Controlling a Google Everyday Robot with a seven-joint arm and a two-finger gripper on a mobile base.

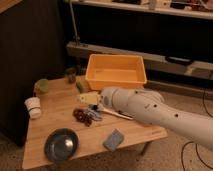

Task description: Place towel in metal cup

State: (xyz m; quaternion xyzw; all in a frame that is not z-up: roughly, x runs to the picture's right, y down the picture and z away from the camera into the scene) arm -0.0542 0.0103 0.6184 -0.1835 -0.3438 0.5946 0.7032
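Observation:
The towel (114, 139) is a small blue-grey folded cloth lying flat near the front edge of the wooden table (60, 122). A dark metal cup (70, 75) stands upright at the back of the table, left of the yellow bin. My gripper (87, 99) is at the end of the white arm (150, 111), high over the middle of the table. It is above and left of the towel and well in front of the cup. Nothing shows in it.
A yellow plastic bin (116, 71) sits at the back right. A round metal bowl (61, 145) is at the front left. A white cup (33, 107) and a green cup (41, 86) stand at the left edge. Dark red items (82, 116) lie below the gripper.

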